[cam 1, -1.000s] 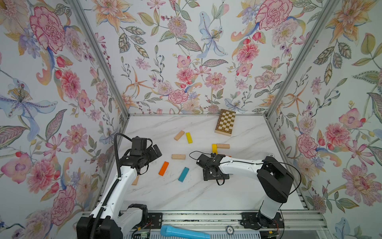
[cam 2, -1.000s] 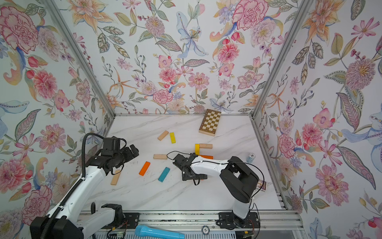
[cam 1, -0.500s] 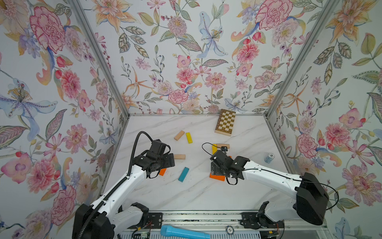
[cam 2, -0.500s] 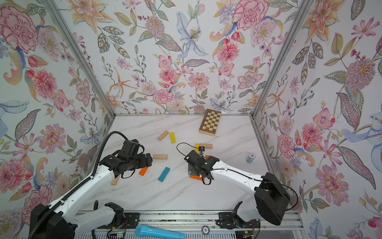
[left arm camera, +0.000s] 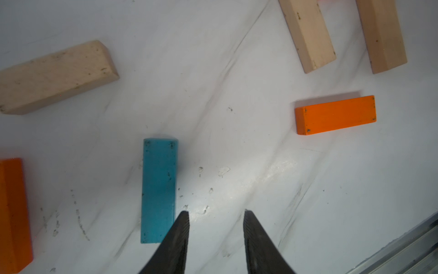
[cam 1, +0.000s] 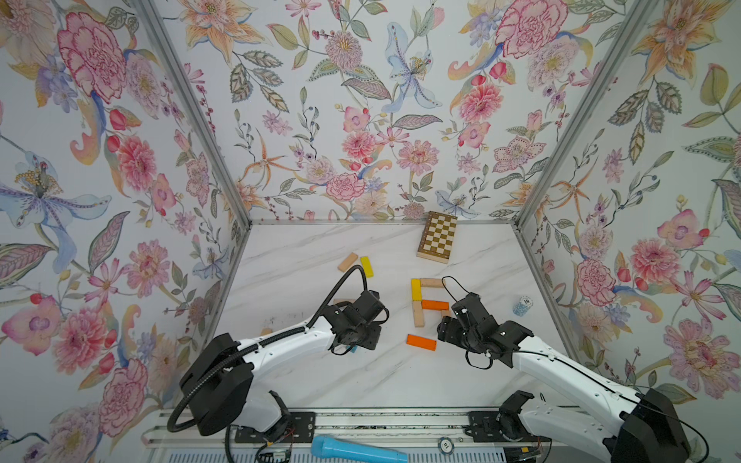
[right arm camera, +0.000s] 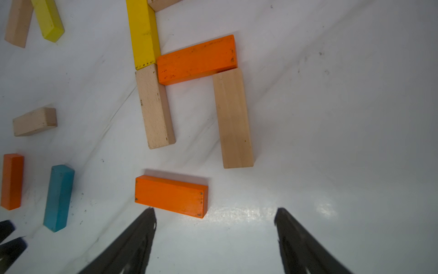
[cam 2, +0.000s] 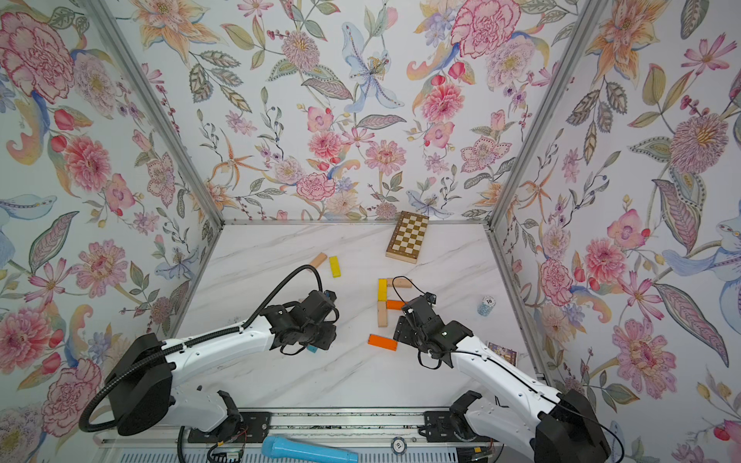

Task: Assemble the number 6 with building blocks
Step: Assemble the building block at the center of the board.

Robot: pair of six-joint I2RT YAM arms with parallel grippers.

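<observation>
A partly built figure lies mid-table: yellow block [right arm camera: 143, 33], orange block [right arm camera: 196, 59] and two beige blocks [right arm camera: 155, 106] [right arm camera: 233, 118], with a beige bar [cam 1: 432, 282] at its far end. A loose orange block [right arm camera: 170, 195] lies just past one fingertip of my right gripper [right arm camera: 215, 211], which is open and empty. My left gripper [left arm camera: 215, 212] is open with a narrow, empty gap. The teal block [left arm camera: 158, 189] lies beside one of its fingers [left arm camera: 182, 227], outside the gap. In the top views the left gripper [cam 1: 355, 326] covers most of the teal block.
Spare blocks: beige [cam 1: 347, 261] and yellow [cam 1: 366, 266] at the back, orange [right arm camera: 11, 181] and beige [right arm camera: 34, 121] near the left arm. The chequered board [cam 1: 438, 242] leans at the back wall. Chip stack [cam 1: 522, 305] at right, blue microphone [cam 1: 357, 451] on the front rail.
The left arm has swung right to hover beside the teal block. The right gripper has drawn back to the right, off the loose orange block. Both pairs of jaws stand narrower than before.
</observation>
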